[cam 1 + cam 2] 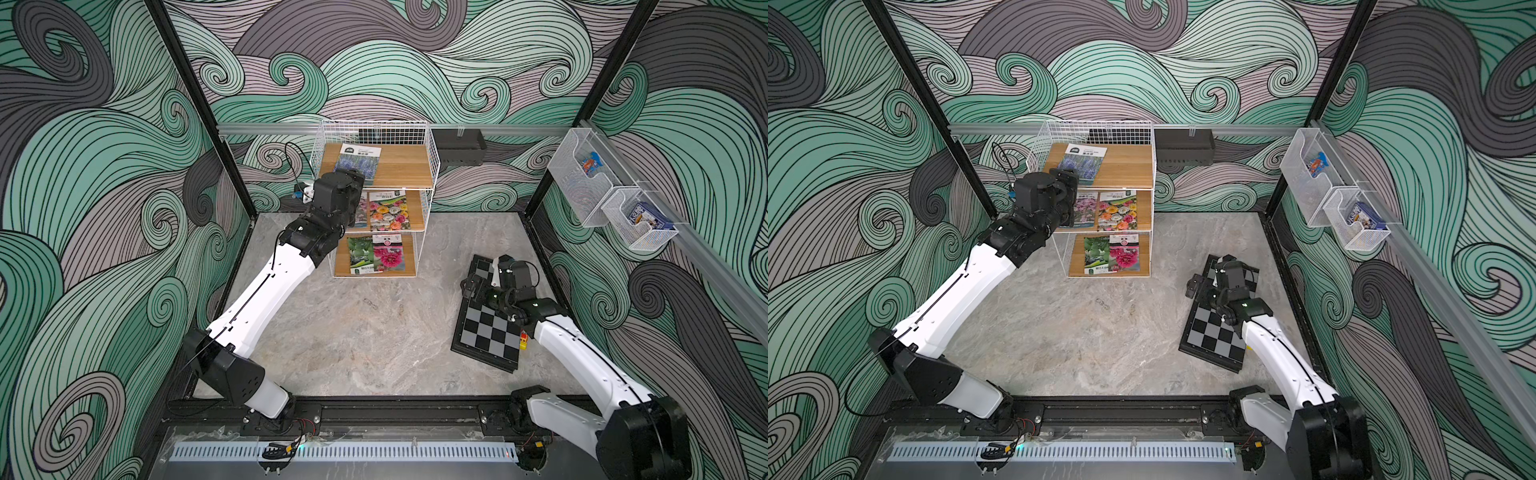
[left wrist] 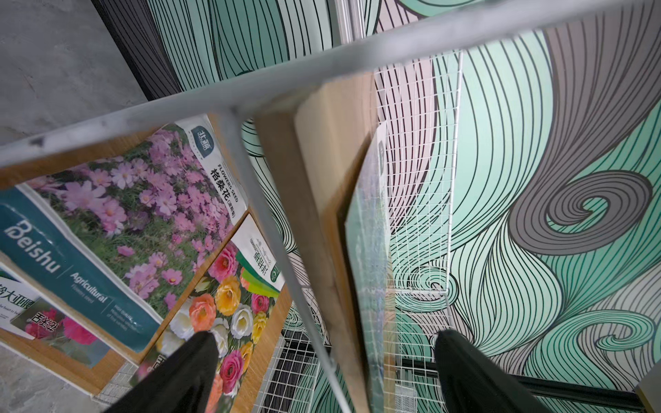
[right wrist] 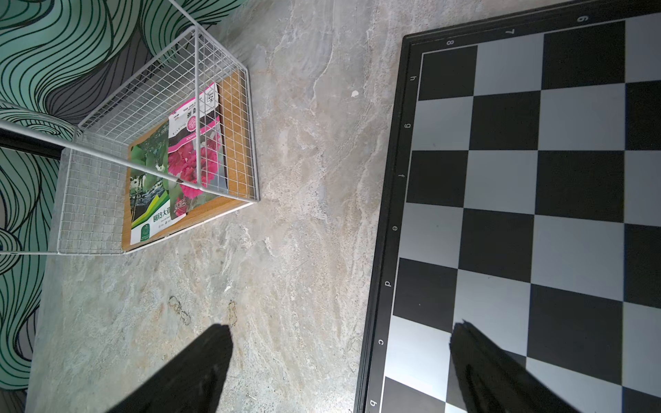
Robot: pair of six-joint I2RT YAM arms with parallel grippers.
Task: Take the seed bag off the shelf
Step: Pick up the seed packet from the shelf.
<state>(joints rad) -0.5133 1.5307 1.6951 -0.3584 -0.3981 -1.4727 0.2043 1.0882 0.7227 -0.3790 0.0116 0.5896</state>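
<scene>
The shelf (image 1: 405,168) (image 1: 1127,168) stands at the back, a white wire rack with three wooden boards. On its top board lies a seed bag (image 1: 358,160) (image 1: 1082,163) printed with lavender. More seed bags lie on the middle board (image 1: 388,210) and the bottom board (image 1: 376,253). My left gripper (image 1: 358,183) (image 1: 1073,179) (image 2: 324,334) is open at the top board's front left corner. Its fingers stand either side of the board and the bag's edge (image 2: 368,232), gripping nothing. My right gripper (image 1: 482,279) (image 1: 1204,279) (image 3: 341,325) hangs open and empty over a chessboard's edge.
A chessboard (image 1: 490,328) (image 3: 536,178) lies on the table at the right. A black bin (image 1: 459,145) hangs on the back rail beside the shelf. Two white wire-mesh bins (image 1: 582,174) (image 1: 640,226) hang on the right wall. The shelf's wire frame (image 2: 250,93) crosses close to the left fingers.
</scene>
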